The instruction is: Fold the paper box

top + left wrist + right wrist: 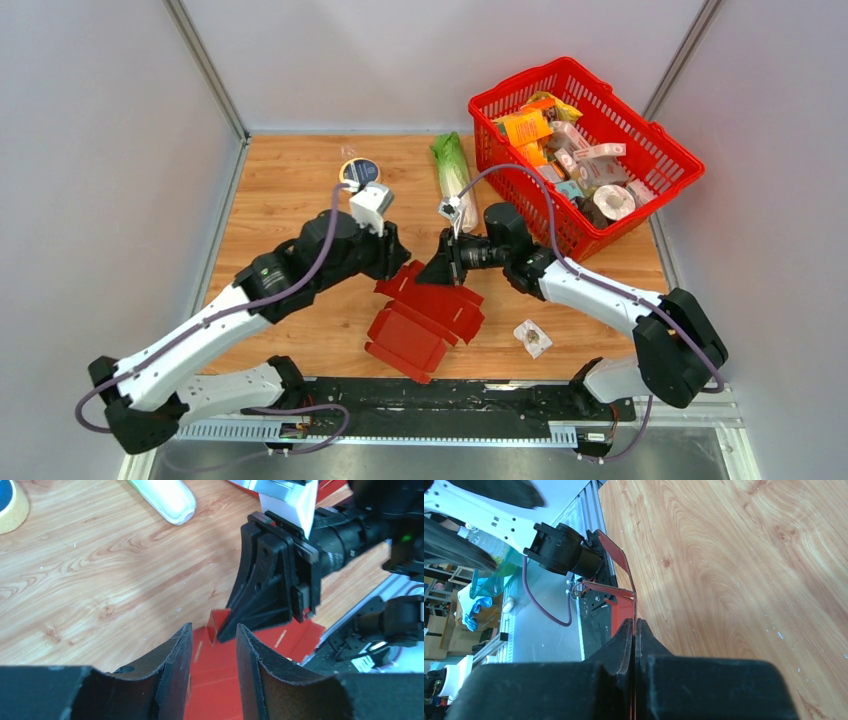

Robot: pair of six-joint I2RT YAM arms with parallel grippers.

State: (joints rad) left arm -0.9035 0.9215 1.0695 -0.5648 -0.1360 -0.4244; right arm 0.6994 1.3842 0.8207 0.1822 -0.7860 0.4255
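Note:
The paper box (422, 318) is held partly unfolded above the wooden table, a dark-red cardboard sheet with flaps up at its far end. My right gripper (441, 270) is shut on one upright flap. In the right wrist view the thin red card (622, 612) runs edge-on between the pressed fingers of the right gripper (634, 622). My left gripper (397, 266) hovers at the box's far left corner. In the left wrist view the left gripper (214, 630) stands open over the red sheet (220, 680), gripping nothing, with the right gripper's black tip (227, 630) just ahead of it.
A red mesh basket (655, 150) full of packaged goods stands at the back right. A green-and-white packet (455, 172) and a round blue tin (358, 170) lie behind the arms. A small wrapped item (532, 337) sits at the front right.

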